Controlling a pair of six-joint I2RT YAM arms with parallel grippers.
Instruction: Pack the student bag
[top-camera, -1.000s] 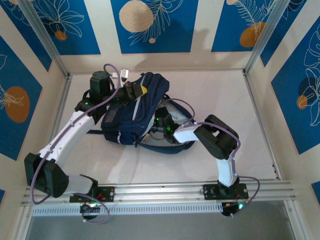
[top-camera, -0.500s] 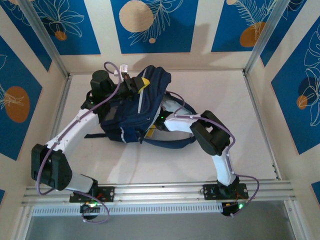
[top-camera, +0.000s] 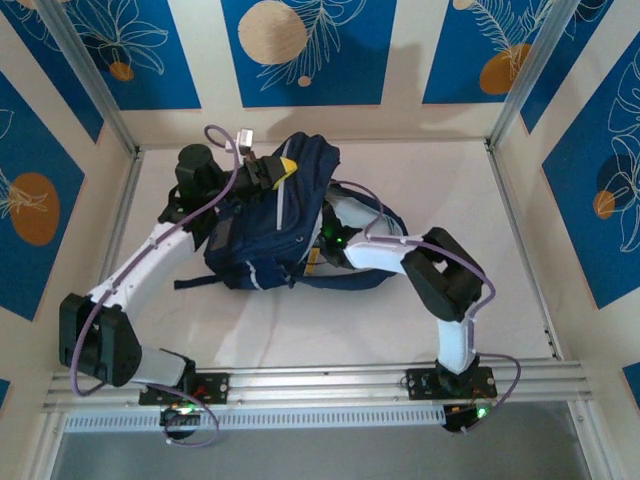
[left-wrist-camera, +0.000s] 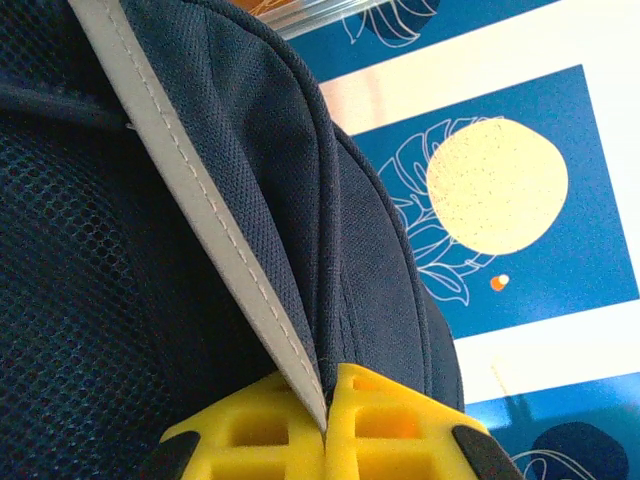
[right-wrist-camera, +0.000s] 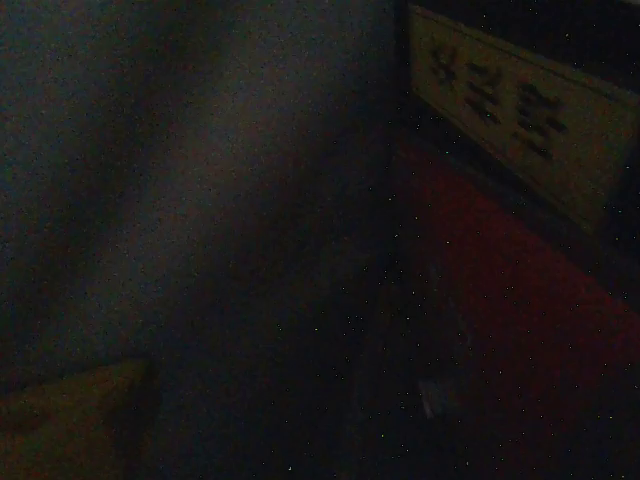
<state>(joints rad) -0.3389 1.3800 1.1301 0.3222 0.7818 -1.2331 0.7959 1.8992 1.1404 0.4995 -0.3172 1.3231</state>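
The student bag, navy with grey-white stripes, lies in the middle of the table with its top end raised. My left gripper is shut on the bag's top edge. In the left wrist view its yellow fingers pinch the fabric where a grey-white stripe runs down. My right arm reaches into the bag's open side from the right, and its gripper is hidden inside. The right wrist view is very dark: I make out dark fabric, a yellowish label with dark lettering and a dim red surface.
A dark strap trails from the bag toward the front left. White table surface lies to the right and behind. Blue-patterned walls enclose three sides, and a metal rail runs along the near edge.
The bag's top end has been lifted and it has shifted slightly. My right forearm has stayed about as deep in the bag's opening, and its elbow has swung to the right.
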